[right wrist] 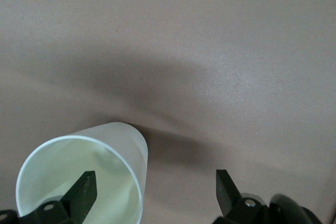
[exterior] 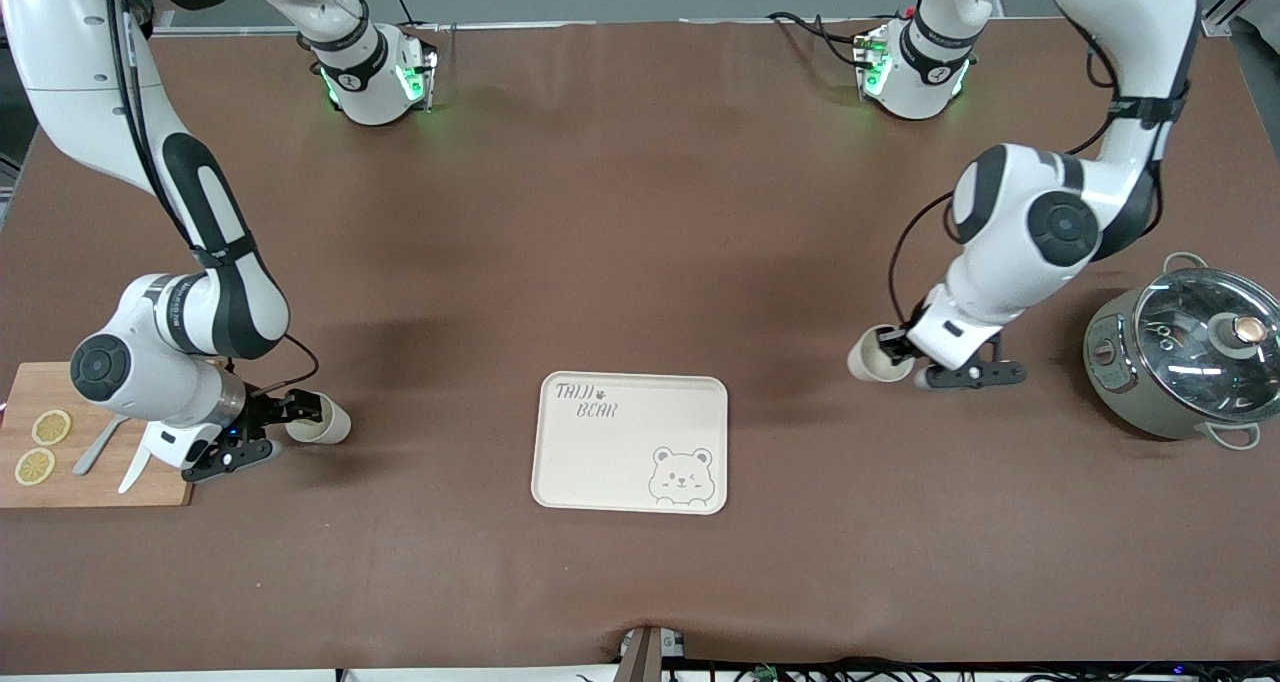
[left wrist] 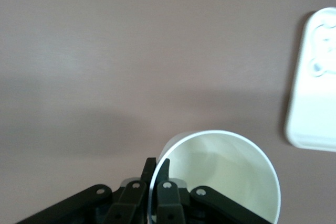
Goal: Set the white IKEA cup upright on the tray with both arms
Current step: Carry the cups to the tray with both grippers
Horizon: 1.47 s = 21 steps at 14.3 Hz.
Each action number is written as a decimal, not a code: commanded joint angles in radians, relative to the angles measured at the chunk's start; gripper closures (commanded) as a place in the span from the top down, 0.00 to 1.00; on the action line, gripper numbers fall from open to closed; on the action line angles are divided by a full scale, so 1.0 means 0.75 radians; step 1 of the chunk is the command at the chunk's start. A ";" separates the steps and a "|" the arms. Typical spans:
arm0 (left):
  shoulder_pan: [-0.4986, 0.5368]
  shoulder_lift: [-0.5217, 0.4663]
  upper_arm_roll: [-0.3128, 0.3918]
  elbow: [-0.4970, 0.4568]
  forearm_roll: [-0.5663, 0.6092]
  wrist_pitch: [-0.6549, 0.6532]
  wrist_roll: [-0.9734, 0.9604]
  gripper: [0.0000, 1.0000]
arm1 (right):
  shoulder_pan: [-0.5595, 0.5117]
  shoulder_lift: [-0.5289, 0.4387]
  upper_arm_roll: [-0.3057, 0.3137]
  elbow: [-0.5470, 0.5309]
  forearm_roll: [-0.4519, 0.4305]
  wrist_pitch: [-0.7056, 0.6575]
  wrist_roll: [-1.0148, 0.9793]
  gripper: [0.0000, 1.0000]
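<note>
The left gripper (exterior: 893, 350) pinches the rim of one white cup (exterior: 872, 356), with the tray (exterior: 631, 442) well off to its side. The right gripper (exterior: 290, 424) is spread wide, one finger (right wrist: 83, 192) inside another white cup (exterior: 322, 424) standing upright.

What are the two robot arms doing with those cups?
Each arm is at an upright white cup. The left gripper is shut on the rim of one cup, toward the left arm's end of the table. The right gripper is open, one finger inside the other cup, not yet gripping it. The tray with the bear drawing sits between them, holding nothing.
</note>
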 commanded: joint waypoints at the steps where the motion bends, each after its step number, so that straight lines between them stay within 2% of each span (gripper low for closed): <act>1: -0.089 0.131 0.008 0.158 -0.014 -0.039 -0.151 0.00 | 0.008 0.003 -0.002 -0.007 0.024 0.019 -0.026 0.79; 6: -0.220 0.201 0.009 0.271 -0.012 -0.039 -0.386 0.00 | 0.006 0.005 0.000 -0.005 0.024 0.021 -0.069 0.24; 9: -0.302 0.283 0.015 0.361 0.010 -0.039 -0.536 0.00 | 0.008 0.005 -0.002 -0.005 0.024 0.021 -0.071 0.02; 15: -0.406 0.512 0.019 0.596 0.135 -0.014 -0.787 0.00 | 0.016 0.003 0.000 0.000 0.024 0.011 -0.065 0.00; 18: -0.429 0.547 0.019 0.598 0.174 0.068 -0.859 0.00 | 0.024 -0.006 0.008 0.004 0.028 -0.008 -0.053 0.00; 21: -0.472 0.588 0.045 0.598 0.176 0.110 -0.892 0.00 | 0.031 -0.044 0.021 0.052 0.050 -0.146 -0.027 0.00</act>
